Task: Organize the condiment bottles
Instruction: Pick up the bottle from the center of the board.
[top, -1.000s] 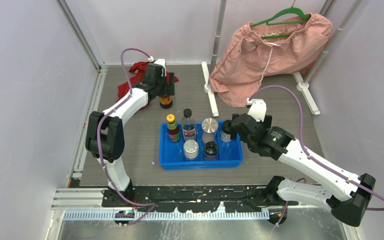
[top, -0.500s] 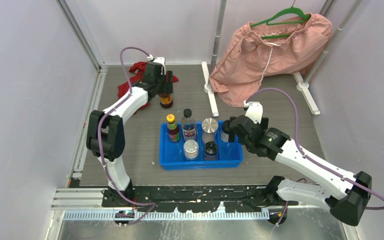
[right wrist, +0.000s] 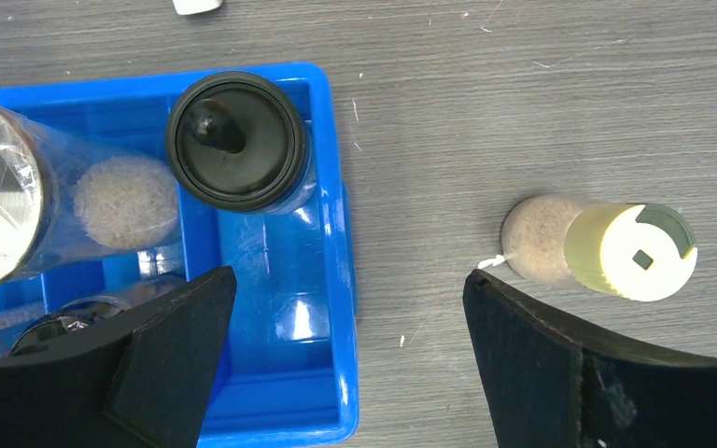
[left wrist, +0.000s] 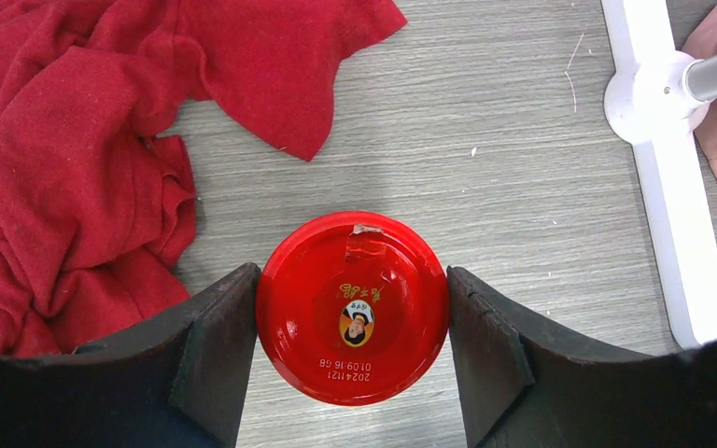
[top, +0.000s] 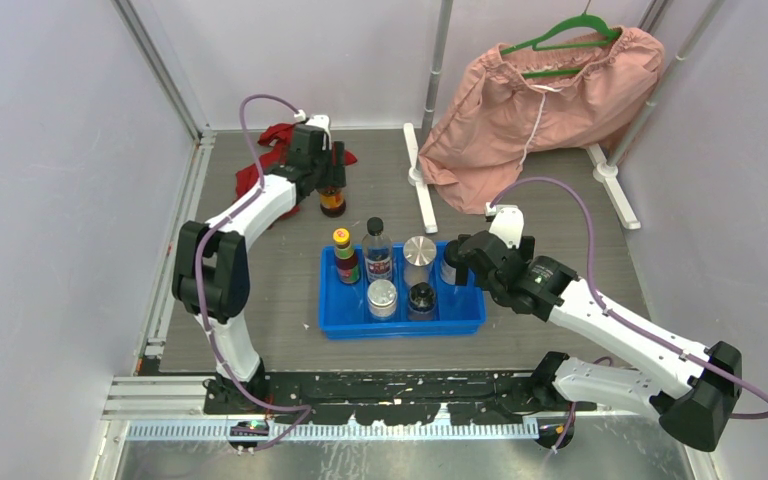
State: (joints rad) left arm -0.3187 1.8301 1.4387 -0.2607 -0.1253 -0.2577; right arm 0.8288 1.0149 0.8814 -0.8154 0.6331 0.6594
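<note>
**Condiment bottles (top: 382, 297): most in tray, two outside, one of those gripped**

Overhead view. Five bottles stand plainly in the blue tray (top: 400, 328) at mid-table. A sixth, at the tray's right end, is partly hidden by the right gripper (top: 457, 262) hanging over it. A red-capped jar (top: 332, 203) stands well apart at the far left, just beside a red cloth (top: 260, 172). The left gripper (top: 331, 180) sits directly over this jar.

Left wrist view. The two fingers (left wrist: 215, 355) stand against opposite sides of the jar's red lid, with no gap showing on either side. The jaws are part-closed on the jar. This is judged a hold taken for carrying the jar to the tray, though its firmness cannot be confirmed. The cloth lies close to the left-hand finger.

Right wrist view. The jaws are spread fully and hold nothing. Below them lies the tray's right corner, holding a black-capped bottle (right wrist: 236, 140) with free floor beside it. On the bare table near the tray stands a yellow-capped bottle (right wrist: 630, 252) with beige contents, apparently upright. The wide opening is judged to suit an approach to this stray bottle.
</note>
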